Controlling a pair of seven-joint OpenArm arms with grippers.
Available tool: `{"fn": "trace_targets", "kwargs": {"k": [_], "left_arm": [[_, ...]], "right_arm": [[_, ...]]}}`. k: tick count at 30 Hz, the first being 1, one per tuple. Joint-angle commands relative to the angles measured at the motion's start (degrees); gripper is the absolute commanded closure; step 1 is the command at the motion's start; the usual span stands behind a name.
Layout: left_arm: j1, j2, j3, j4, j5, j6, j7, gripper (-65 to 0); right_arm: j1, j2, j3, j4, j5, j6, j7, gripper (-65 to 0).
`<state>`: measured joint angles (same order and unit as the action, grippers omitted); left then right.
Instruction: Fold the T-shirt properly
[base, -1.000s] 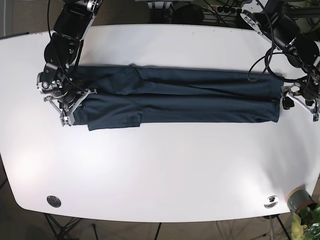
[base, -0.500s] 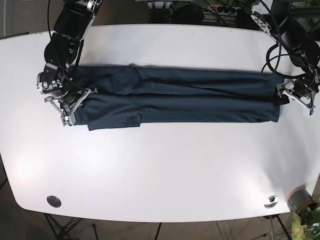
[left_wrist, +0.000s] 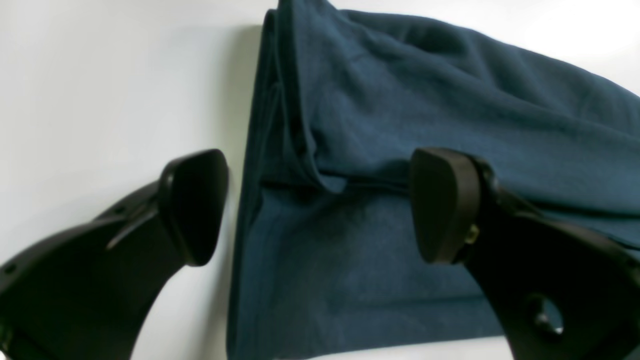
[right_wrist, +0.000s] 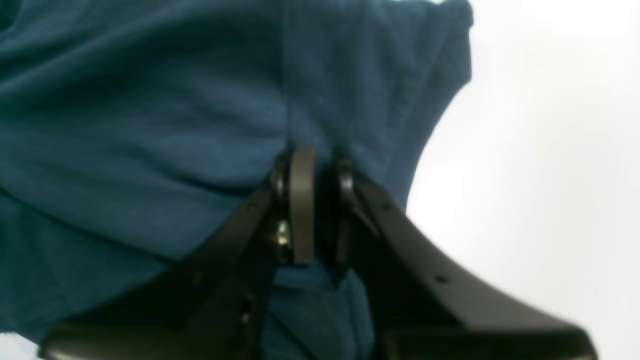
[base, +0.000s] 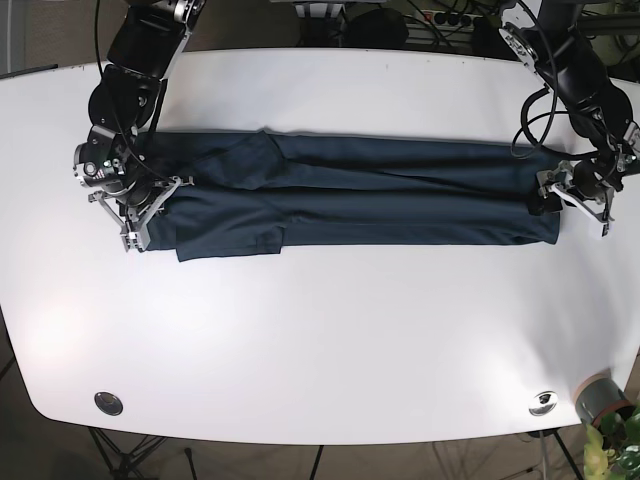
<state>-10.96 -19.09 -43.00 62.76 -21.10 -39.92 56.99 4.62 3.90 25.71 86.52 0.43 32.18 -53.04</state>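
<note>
White table; T-shirt lies folded lengthwise.

Your arms are black, jointed housings with silver metal brackets at the wrists and black cables looping along them. Your left gripper has matte black fingers with broad rounded pads. Your right gripper shows small screws on its black fingers.

T-shirt: lies flat on the surface, stretched across its far half.
Right gripper: at the T-shirt's left end in the base view, jaws pinching the cloth.
Left gripper: at the T-shirt's opposite end, jaws spread astride its edge.
</note>
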Motion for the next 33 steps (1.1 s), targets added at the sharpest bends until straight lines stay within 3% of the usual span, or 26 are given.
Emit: {"fn": "trace_targets", "kwargs": {"k": [1,3,7,9,14,18,26,33], "left_arm": [[-0.8,-0.9,0.1,0.6,-0.6,-0.1,-0.2,-52.2],[-0.8,-0.9,0.1,0.6,-0.6,-0.1,-0.2,-45.0],[-0.8,-0.9,0.1,0.6,-0.5,-0.1,-0.3,-14.6],[-0.8,-0.9,1.6,0.6,-0.3,-0.1,-0.5,-6.8],[-0.8,-1.0,4.6,3.0,-0.7,-0.1,-2.1,-5.3],[1.4,-0.9,5.1,8.9,-0.4,-0.1,-2.1,-0.3],[7.0,2.8,9.5,28.4,-0.1,-0.1,-2.0,-0.1],[10.5,8.2,16.5,41.8,-0.1,-0.1,3.0,0.0]], "right_arm": [[1.0,-0.3,0.0,1.0,0.8,0.21,0.9,-5.1],[1.0,-0.3,0.0,1.0,0.8,0.21,0.9,-5.1],[1.0,-0.5,0.0,1.0,0.8,0.21,0.9,-5.1],[1.0,-0.6,0.0,1.0,0.8,0.21,0.9,-5.1],[1.0,-1.0,0.0,1.0,0.8,0.21,0.9,-5.1],[1.0,-1.5,0.0,1.0,0.8,0.21,0.9,-5.1],[1.0,-1.6,0.0,1.0,0.8,0.21,0.9,-5.1],[1.0,-1.6,0.0,1.0,0.8,0.21,0.9,-5.1]]}}
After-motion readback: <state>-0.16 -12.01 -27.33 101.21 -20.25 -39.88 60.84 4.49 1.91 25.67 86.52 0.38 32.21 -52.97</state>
